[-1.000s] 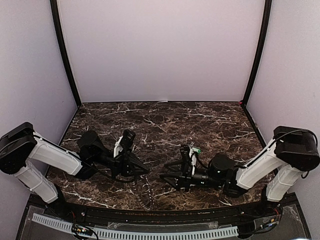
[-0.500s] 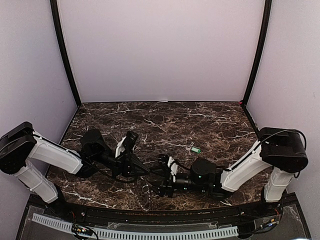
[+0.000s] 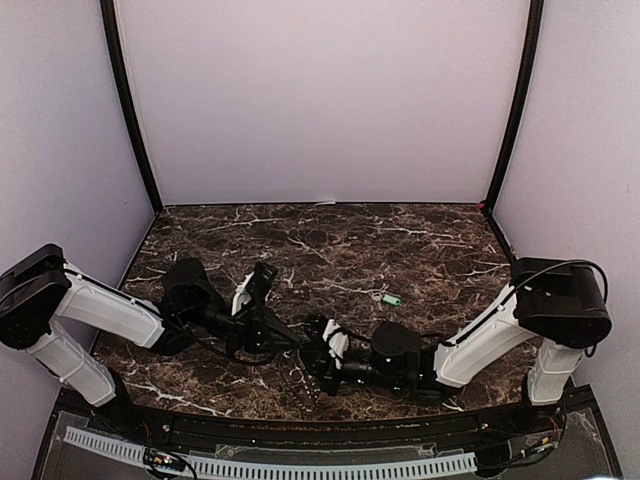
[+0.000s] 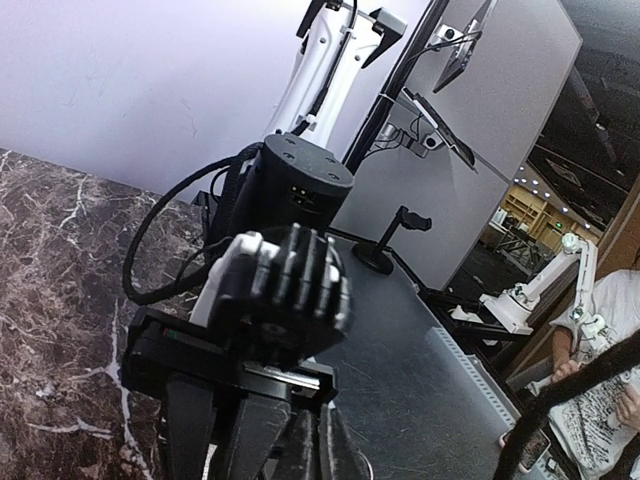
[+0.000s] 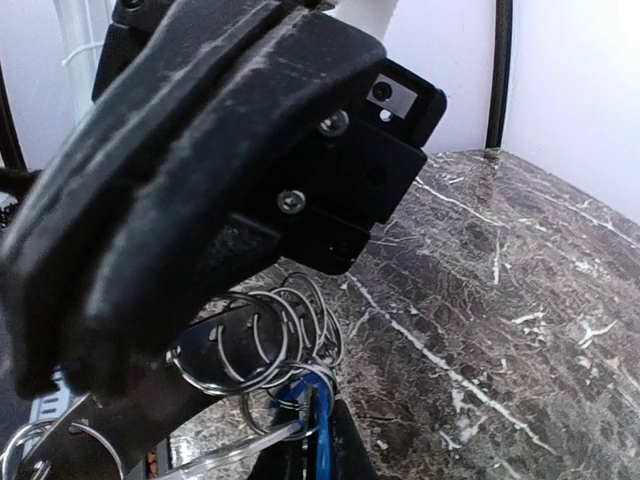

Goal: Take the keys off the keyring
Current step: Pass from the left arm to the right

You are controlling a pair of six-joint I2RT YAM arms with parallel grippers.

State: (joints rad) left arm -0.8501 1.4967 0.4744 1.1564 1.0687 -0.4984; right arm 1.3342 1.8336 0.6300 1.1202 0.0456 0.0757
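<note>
Left tool [image 3: 288,345] clamped shut on the keyring [image 5: 262,338]; just below the keyring, right tool [image 5: 320,455] pinched onto a blue key [image 5: 312,415]

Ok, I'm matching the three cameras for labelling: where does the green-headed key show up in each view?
Top external: the green key lies loose on the marble tabletop, right of centre.
Left wrist: not in it.
Right wrist: not in it.
Shared landmark: the marble tabletop, which fills the floor of the top view, shows along the left edge of the left wrist view and on the right side of the right wrist view.
</note>
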